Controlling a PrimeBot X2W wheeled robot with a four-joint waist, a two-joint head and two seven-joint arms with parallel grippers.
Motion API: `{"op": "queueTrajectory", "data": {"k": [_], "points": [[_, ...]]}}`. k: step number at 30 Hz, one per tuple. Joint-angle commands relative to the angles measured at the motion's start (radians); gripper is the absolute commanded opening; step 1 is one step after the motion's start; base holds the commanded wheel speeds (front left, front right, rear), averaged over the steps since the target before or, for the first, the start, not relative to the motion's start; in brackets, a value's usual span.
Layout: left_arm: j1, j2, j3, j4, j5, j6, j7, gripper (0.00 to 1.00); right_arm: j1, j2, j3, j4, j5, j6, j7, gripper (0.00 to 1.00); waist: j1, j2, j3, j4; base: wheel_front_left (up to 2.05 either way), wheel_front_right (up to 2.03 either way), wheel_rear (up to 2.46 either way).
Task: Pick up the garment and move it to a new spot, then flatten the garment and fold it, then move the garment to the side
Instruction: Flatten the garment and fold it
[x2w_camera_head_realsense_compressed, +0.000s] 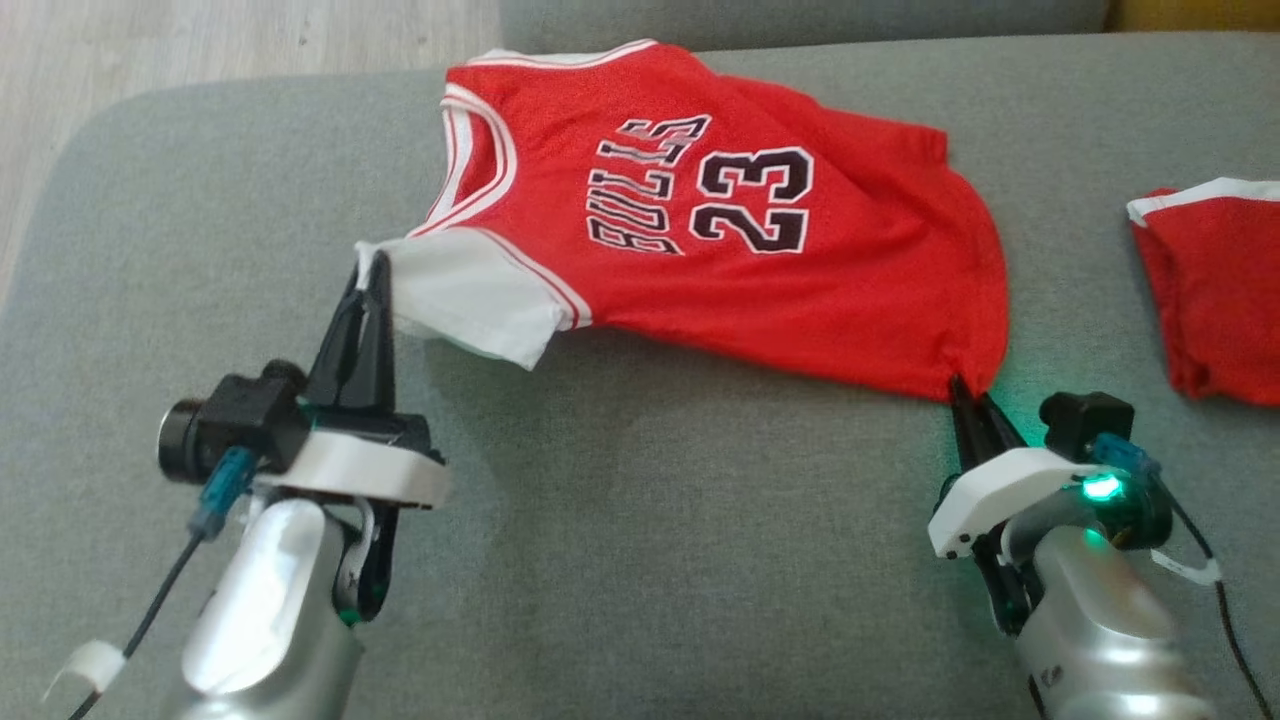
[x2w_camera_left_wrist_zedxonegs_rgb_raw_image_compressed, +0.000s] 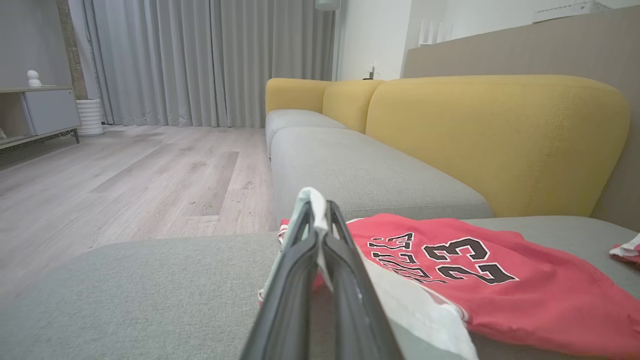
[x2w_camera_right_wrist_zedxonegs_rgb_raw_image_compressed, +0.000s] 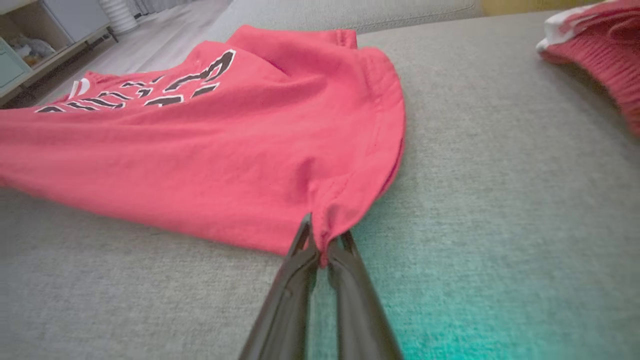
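The garment (x2w_camera_head_realsense_compressed: 700, 220) is a red jersey with white sleeves and black "BULLS 23" lettering, spread on the grey sofa seat (x2w_camera_head_realsense_compressed: 640, 520). My left gripper (x2w_camera_head_realsense_compressed: 368, 268) is shut on the white sleeve's edge at the jersey's near left. In the left wrist view that white cloth (x2w_camera_left_wrist_zedxonegs_rgb_raw_image_compressed: 312, 200) sticks up between the closed fingers, with the garment (x2w_camera_left_wrist_zedxonegs_rgb_raw_image_compressed: 500, 285) lying to the right. My right gripper (x2w_camera_head_realsense_compressed: 965, 388) is shut on the red hem corner at the near right. The right wrist view shows the garment (x2w_camera_right_wrist_zedxonegs_rgb_raw_image_compressed: 225, 145) bunched where the right gripper (x2w_camera_right_wrist_zedxonegs_rgb_raw_image_compressed: 322, 240) pinches it.
A second red piece of clothing with white trim (x2w_camera_head_realsense_compressed: 1215, 285) lies at the seat's right edge. Yellow back cushions (x2w_camera_left_wrist_zedxonegs_rgb_raw_image_compressed: 490, 140) rise behind the seat. Wooden floor (x2w_camera_left_wrist_zedxonegs_rgb_raw_image_compressed: 125, 180) lies past the sofa's left end, with a low cabinet (x2w_camera_left_wrist_zedxonegs_rgb_raw_image_compressed: 40, 112) by the curtains.
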Motion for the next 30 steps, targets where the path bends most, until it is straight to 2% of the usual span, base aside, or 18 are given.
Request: {"op": "queueTrajectory", "data": {"k": [1, 11, 18, 23, 30], "points": [[-0.012, 0.024, 0.051, -0.038, -0.009, 0.009, -0.012, 0.00, 0.000, 0.010, 0.020, -0.041, 0.001, -0.001, -0.003, 0.00, 0.0000, 0.0000, -0.011, -0.004, 0.00, 0.00, 0.00], [-0.044, 0.012, 0.109, -0.128, -0.098, -0.008, -0.009, 0.00, 0.020, 0.010, -0.068, -0.347, -0.024, -0.001, -0.004, 0.00, 0.0000, 0.0000, -0.067, -0.012, 0.00, 0.00, 0.00], [-0.153, -0.011, 0.173, -0.273, -0.191, -0.017, 0.005, 0.00, -0.033, 0.009, -0.088, -0.607, -0.125, -0.001, 0.032, 0.00, 0.0000, 0.0000, -0.109, -0.030, 0.00, 0.00, 0.00], [-0.183, -0.012, 0.213, -0.453, -0.225, 0.016, 0.032, 0.00, -0.033, -0.033, -0.049, -0.817, -0.093, -0.001, 0.115, 0.00, 0.0000, 0.0000, -0.136, -0.042, 0.00, 0.00, 0.00], [-0.149, 0.016, 0.267, -0.726, -0.290, 0.069, 0.151, 0.00, 0.055, -0.102, -0.035, -1.123, -0.035, -0.001, 0.269, 0.00, 0.0000, 0.0000, -0.133, -0.042, 0.00, 0.00, 0.00]]}}
